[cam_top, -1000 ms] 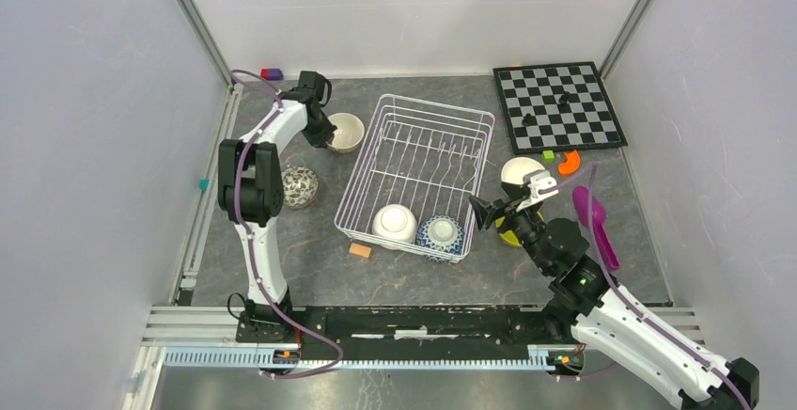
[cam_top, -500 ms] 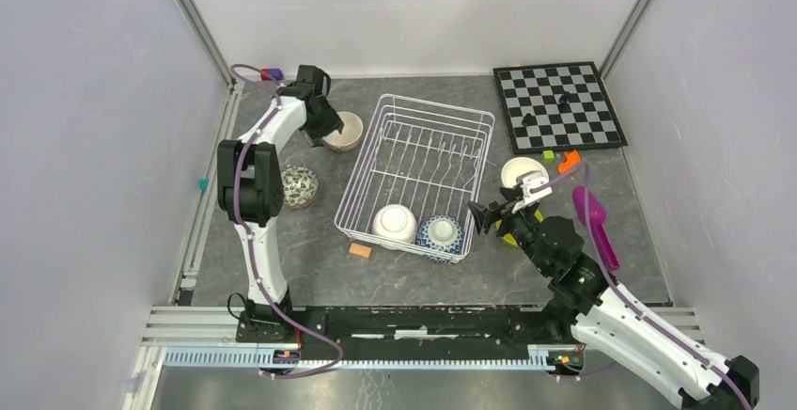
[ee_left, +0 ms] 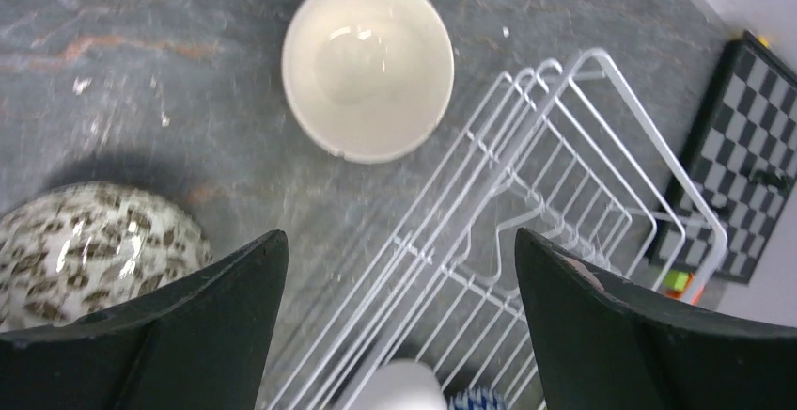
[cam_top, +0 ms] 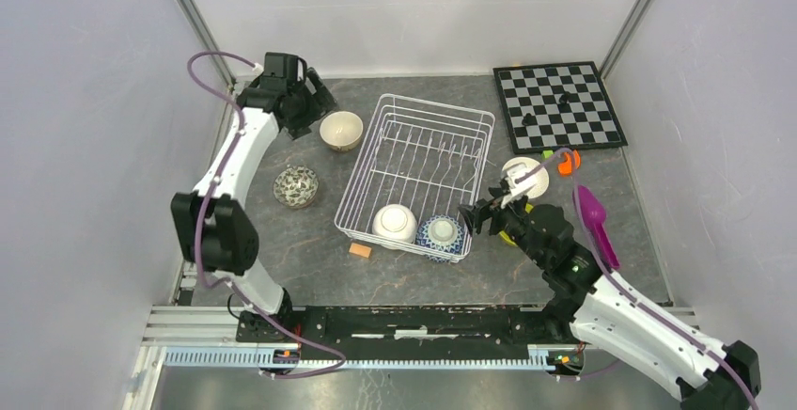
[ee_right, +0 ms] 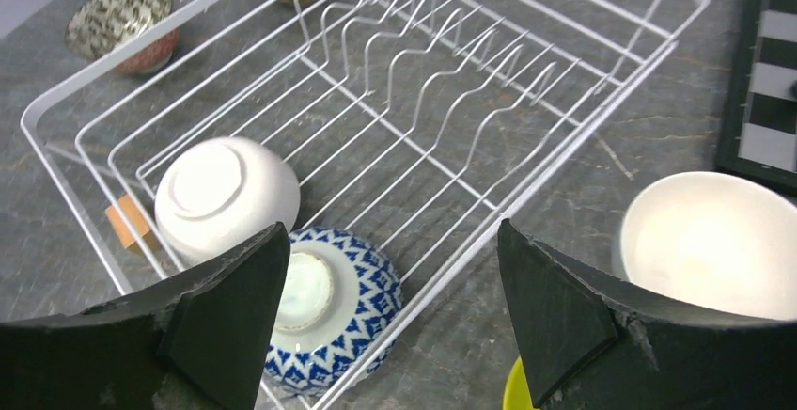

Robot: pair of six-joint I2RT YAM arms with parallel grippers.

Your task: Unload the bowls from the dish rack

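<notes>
The white wire dish rack (cam_top: 437,100) stands mid-table. In its near end lie two upturned bowls, one white (cam_top: 395,224) and one blue-and-white (cam_top: 440,234). A cream bowl (cam_top: 341,131) and a speckled bowl (cam_top: 296,186) sit on the table left of the rack. Another white bowl (cam_top: 523,175) sits right of it, beside a yellow-green bowl (ee_right: 517,393) mostly hidden by my right arm. My left gripper (cam_top: 318,104) hangs open above and left of the cream bowl (ee_left: 368,64), holding nothing. My right gripper (cam_top: 475,214) is open over the rack's near right corner, above the blue-and-white bowl (ee_right: 329,302).
A chessboard (cam_top: 559,104) lies at the back right. A purple scoop (cam_top: 594,222) rests to the right of my right arm, an orange piece (cam_top: 568,162) behind it. A small orange block (cam_top: 359,250) lies by the rack's near edge.
My left gripper has opened, let go of the cream bowl and risen back to the left. My right gripper has edged left toward the rack.
</notes>
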